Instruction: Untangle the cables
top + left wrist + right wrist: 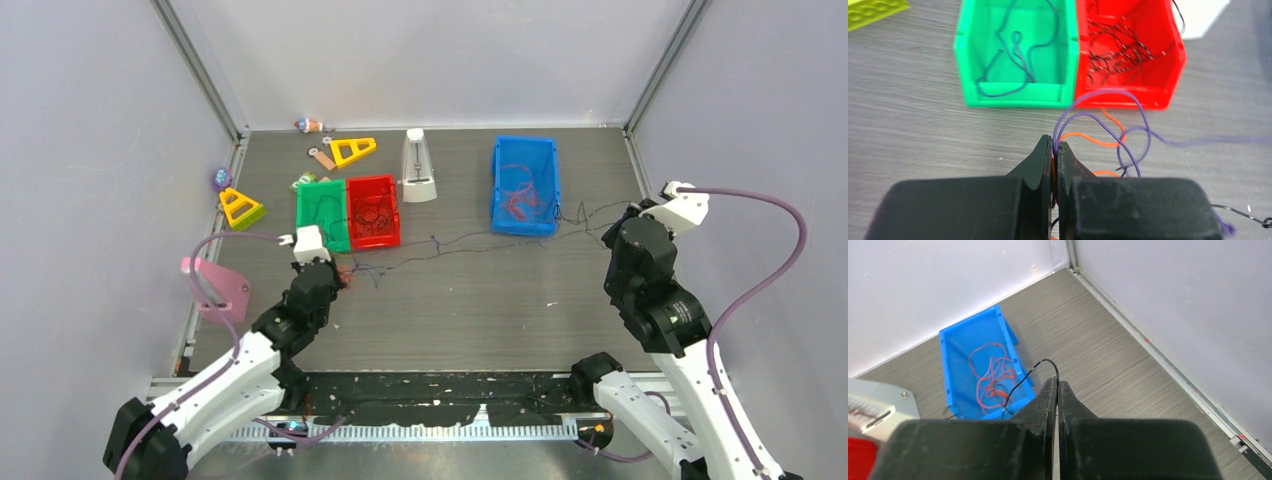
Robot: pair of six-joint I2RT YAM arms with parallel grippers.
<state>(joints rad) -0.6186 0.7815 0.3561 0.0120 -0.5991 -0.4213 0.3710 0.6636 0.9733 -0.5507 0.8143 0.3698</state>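
Left gripper [1055, 145] pinched thin purple-and-orange wiry cables [1108, 91] near the left edge of the bench [480, 320]. Right gripper [1057, 382] pinched the thin black strand [1045, 360] near its right edge. Pulling-apart was in hand; the next move called for gentle separation.

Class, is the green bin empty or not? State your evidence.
Not empty: the green bin holds a thin dark purple cable looping across its floor.
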